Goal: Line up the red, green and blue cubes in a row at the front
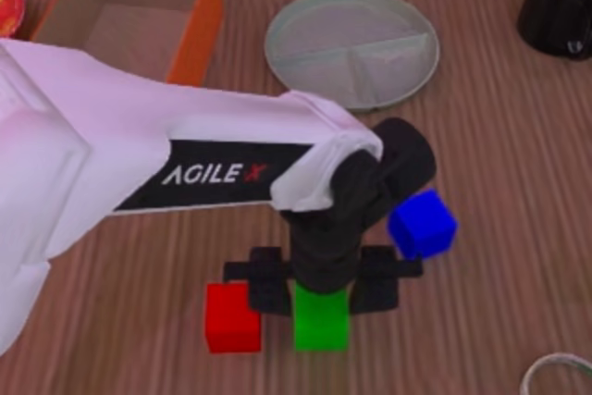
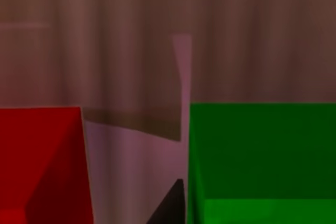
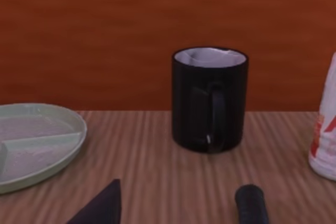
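The red cube (image 1: pixel 231 317) and the green cube (image 1: pixel 321 321) sit side by side near the table's front edge. A narrow strip of table shows between them. The blue cube (image 1: pixel 422 224) lies farther back and to the right. My left gripper (image 1: pixel 321 305) is down over the green cube, open, with one finger on each side of it and only a thin gap. The left wrist view has the red cube (image 2: pixel 42 166), the green cube (image 2: pixel 262 156) and one dark fingertip (image 2: pixel 170 208) just beside it. My right gripper (image 3: pixel 176 208) is parked off the top view, open and empty.
An orange box (image 1: pixel 205 25) stands at the back left and a divided plate (image 1: pixel 351 43) at the back centre. A black mug (image 1: pixel 560 2) is in the back right corner, also facing the right wrist as the mug (image 3: pixel 210 98). A white rim (image 1: pixel 560 372) shows front right.
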`<move>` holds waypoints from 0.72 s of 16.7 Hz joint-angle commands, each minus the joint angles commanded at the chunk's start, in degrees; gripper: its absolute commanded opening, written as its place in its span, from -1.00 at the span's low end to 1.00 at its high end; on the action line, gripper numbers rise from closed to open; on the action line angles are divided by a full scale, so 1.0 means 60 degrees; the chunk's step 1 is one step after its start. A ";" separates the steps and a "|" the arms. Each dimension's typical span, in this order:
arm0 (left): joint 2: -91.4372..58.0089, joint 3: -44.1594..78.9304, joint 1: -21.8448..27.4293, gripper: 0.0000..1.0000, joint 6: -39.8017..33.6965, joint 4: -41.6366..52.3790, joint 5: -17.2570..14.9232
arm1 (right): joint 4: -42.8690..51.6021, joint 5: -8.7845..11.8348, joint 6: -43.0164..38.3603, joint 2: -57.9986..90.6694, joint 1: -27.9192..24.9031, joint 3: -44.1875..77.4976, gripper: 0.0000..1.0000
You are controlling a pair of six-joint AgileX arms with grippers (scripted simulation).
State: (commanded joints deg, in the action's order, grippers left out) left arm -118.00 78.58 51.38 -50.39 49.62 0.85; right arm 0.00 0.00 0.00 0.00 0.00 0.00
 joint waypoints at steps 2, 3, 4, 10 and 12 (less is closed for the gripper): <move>0.0000 0.0000 0.0000 0.96 0.0000 0.0000 0.0000 | 0.0000 0.0000 0.0000 0.0000 0.0000 0.0000 1.00; 0.0000 0.0000 0.0000 1.00 0.0000 0.0000 0.0000 | 0.0000 0.0000 0.0000 0.0000 0.0000 0.0000 1.00; 0.0000 0.0000 0.0000 1.00 0.0000 0.0000 0.0000 | 0.0000 0.0000 0.0000 0.0000 0.0000 0.0000 1.00; 0.0000 0.0000 0.0000 1.00 0.0000 0.0000 0.0000 | 0.0000 0.0000 0.0000 0.0000 0.0000 0.0000 1.00; 0.0014 0.0033 -0.0015 1.00 -0.0009 0.0034 0.0000 | 0.0000 0.0000 0.0000 0.0000 0.0000 0.0000 1.00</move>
State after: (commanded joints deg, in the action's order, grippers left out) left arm -117.91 78.78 51.29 -50.44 49.83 0.85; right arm 0.00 0.00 0.00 0.00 0.00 0.00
